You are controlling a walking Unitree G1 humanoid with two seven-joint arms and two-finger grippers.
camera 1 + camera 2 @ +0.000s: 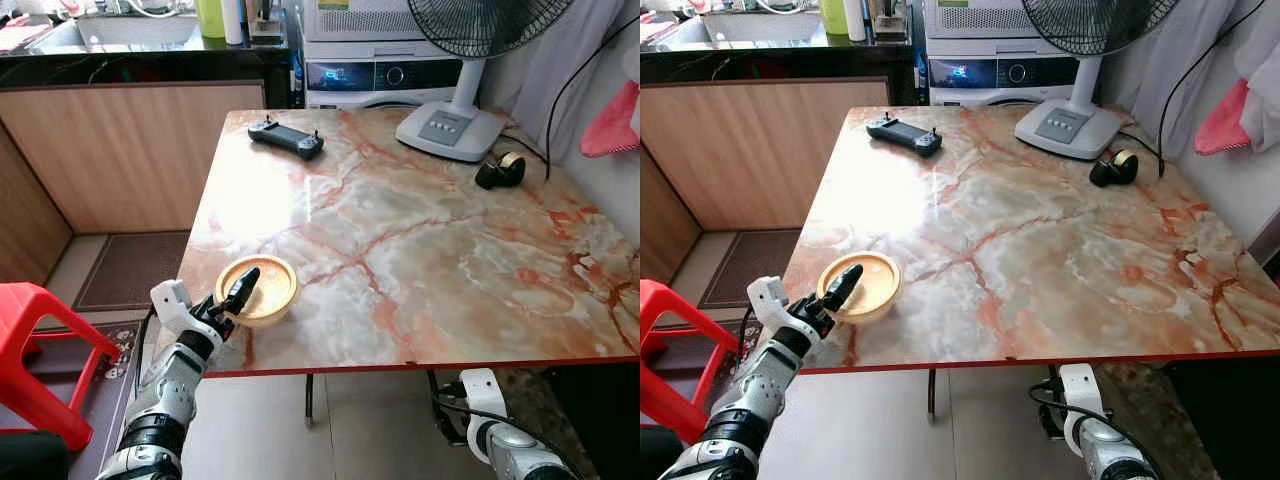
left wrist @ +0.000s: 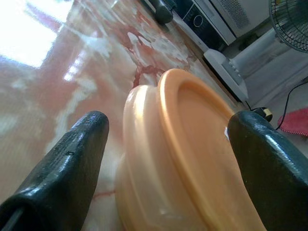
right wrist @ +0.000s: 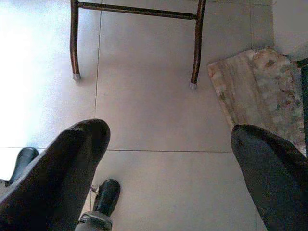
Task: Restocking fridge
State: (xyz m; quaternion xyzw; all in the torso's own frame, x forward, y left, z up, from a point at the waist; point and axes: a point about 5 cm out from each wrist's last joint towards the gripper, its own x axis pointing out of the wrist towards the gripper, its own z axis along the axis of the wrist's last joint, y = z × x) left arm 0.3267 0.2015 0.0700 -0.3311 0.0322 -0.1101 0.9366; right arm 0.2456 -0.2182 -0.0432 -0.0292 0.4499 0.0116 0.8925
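Note:
A round orange-yellow lidded container (image 1: 262,288) sits near the front left corner of the marble-patterned table (image 1: 450,250). My left gripper (image 1: 235,297) reaches up from below the table's edge and stands open around it. In the left wrist view the container (image 2: 183,159) lies between the two black fingers (image 2: 67,163), with a small gap showing beside one of them. My right arm (image 1: 500,435) hangs under the table's front edge. In the right wrist view the right gripper (image 3: 168,130) is open over the tiled floor.
A black handheld controller (image 1: 286,137) lies at the table's far left. A white standing fan (image 1: 450,125) and a black-and-gold round object (image 1: 501,170) are at the far right. A red plastic stool (image 1: 35,350) stands on my left, with a wooden counter front (image 1: 130,150) behind it.

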